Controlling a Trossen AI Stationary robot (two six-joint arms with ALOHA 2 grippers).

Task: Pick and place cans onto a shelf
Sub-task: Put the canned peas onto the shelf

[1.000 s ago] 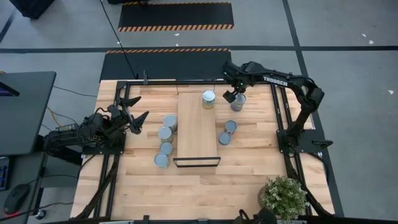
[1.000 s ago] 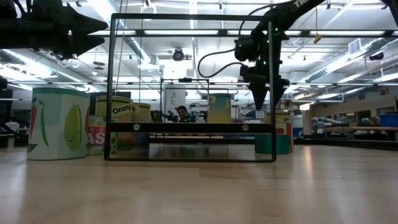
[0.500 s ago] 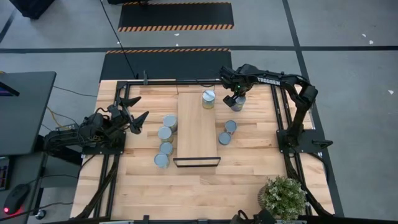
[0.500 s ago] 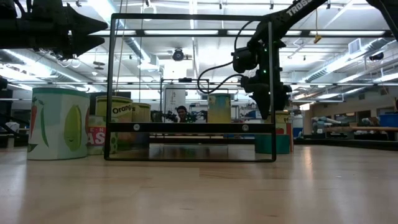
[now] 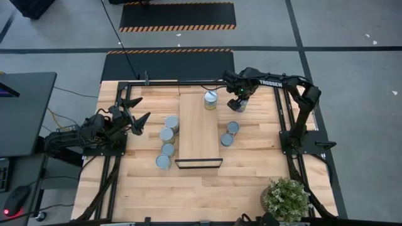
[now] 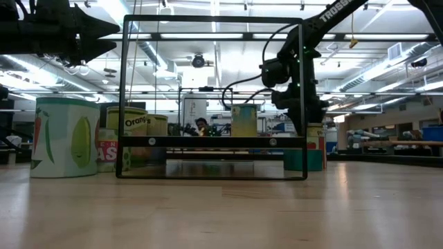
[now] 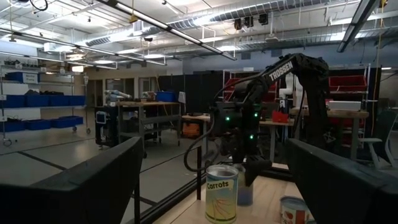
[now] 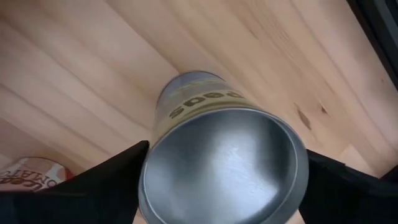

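The shelf (image 5: 199, 129) is a long light-wood board held up above the table, with one can (image 5: 210, 99) standing on its far end. My right gripper (image 5: 239, 99) is low over another can (image 8: 224, 165) that stands upright on the table just right of the shelf's far end. It is open, with one finger on each side of the can's silvery top. Several cans (image 5: 167, 141) stand left of the shelf and two (image 5: 230, 133) stand to its right. My left gripper (image 5: 135, 119) is open and empty, held above the table's left side. My right gripper comes at the can from above, pointing down, with one finger (image 8: 106, 186) on each side of its top rim (image 8: 152, 168). I cannot tell whether the fingers touch it. The can stands upright on the table.
A black metal frame (image 5: 279, 119) runs around the work area. A potted plant (image 5: 287, 198) stands at the near right corner. In the low view a black wire frame (image 6: 214, 97) stands at the shelf's near end.
My right gripper has gone down over the can near the table's far edge, until its fingers stand on either side of the can's top. The can has stayed where it was.
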